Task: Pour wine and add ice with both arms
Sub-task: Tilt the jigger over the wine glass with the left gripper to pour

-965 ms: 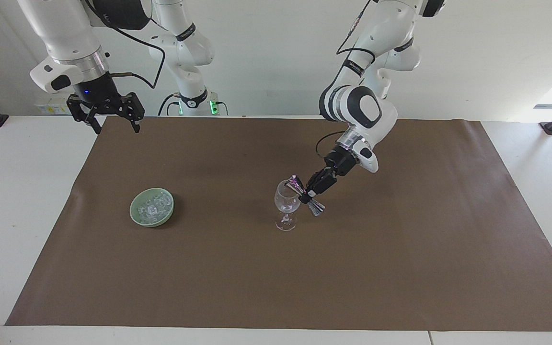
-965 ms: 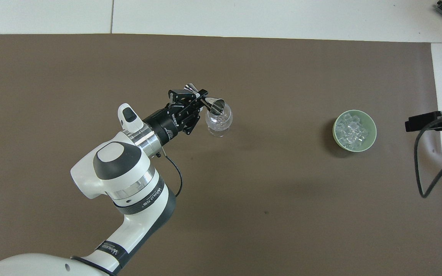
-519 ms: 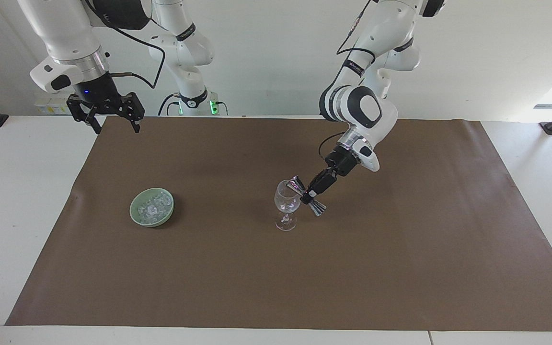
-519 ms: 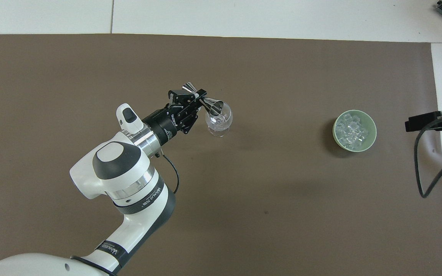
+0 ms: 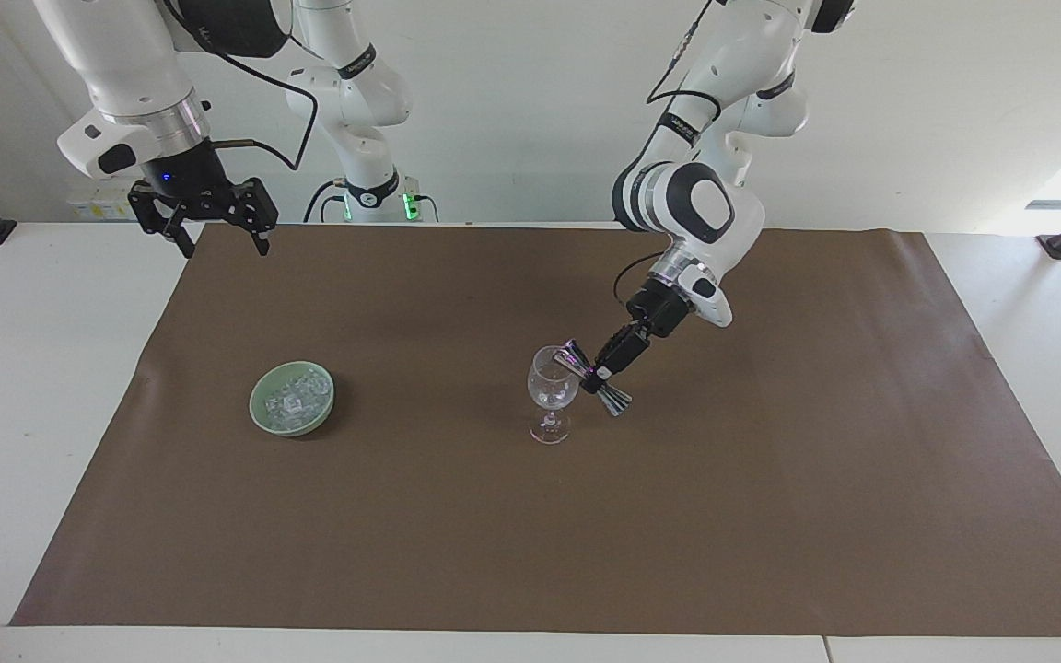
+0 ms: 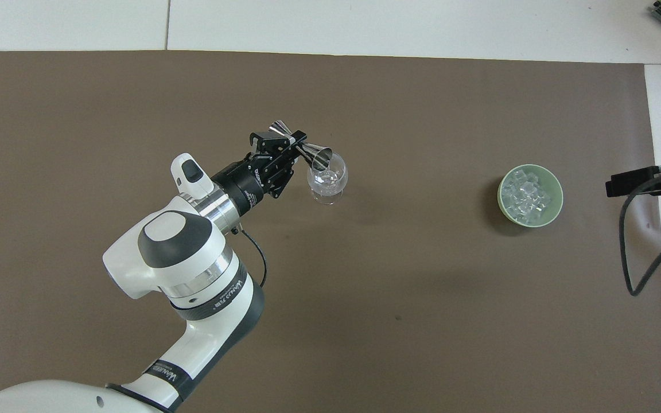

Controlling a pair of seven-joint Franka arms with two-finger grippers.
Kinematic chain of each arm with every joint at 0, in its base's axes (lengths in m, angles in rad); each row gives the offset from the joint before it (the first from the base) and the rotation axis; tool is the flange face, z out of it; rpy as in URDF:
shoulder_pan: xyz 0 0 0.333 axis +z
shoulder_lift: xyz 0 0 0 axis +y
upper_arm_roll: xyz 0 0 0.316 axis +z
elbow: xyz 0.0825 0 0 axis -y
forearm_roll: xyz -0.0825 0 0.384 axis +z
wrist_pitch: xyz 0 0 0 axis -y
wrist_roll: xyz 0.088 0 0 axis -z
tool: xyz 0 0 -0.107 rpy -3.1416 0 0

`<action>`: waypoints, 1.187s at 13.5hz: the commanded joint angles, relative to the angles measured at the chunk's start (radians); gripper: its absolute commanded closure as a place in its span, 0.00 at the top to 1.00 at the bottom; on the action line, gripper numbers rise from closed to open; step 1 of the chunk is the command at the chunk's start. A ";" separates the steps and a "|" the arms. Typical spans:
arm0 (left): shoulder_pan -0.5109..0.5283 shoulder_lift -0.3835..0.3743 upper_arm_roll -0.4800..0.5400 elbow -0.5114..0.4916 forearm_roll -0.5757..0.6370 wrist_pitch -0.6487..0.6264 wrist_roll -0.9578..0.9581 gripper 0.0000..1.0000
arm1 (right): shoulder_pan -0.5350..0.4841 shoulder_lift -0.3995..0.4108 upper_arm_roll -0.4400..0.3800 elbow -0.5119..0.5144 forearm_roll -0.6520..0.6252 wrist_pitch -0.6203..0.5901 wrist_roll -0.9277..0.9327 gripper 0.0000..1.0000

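A metal jigger [image 5: 593,378] is pinched at its waist by the left end effector [image 5: 600,370] and tipped over the wine glass [image 5: 552,393] for pouring, while the ice [image 5: 296,396] is kept in its green bowl [image 5: 265,417] and the right end effector [image 5: 214,221] is held spread, waiting over the counter [image 5: 52,387]

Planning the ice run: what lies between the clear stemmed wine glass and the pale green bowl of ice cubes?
Only bare brown mat between wine glass and green bowl; both views show it.
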 commanded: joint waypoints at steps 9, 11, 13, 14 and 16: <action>-0.024 -0.006 0.013 0.028 0.004 0.072 0.106 0.00 | -0.002 0.006 0.000 0.014 0.011 -0.022 0.017 1.00; -0.032 -0.004 0.013 0.037 0.003 0.096 0.113 0.00 | -0.002 0.006 0.000 0.014 0.011 -0.022 0.017 1.00; -0.033 -0.003 0.013 0.040 0.001 0.098 0.113 0.00 | -0.002 0.006 0.000 0.014 0.011 -0.021 0.017 1.00; -0.033 -0.003 0.013 0.041 0.003 0.100 0.119 0.00 | -0.002 0.006 0.002 0.014 0.011 -0.022 0.017 1.00; -0.033 -0.003 0.013 0.048 0.004 0.113 0.141 0.00 | -0.002 0.006 0.000 0.014 0.011 -0.022 0.017 1.00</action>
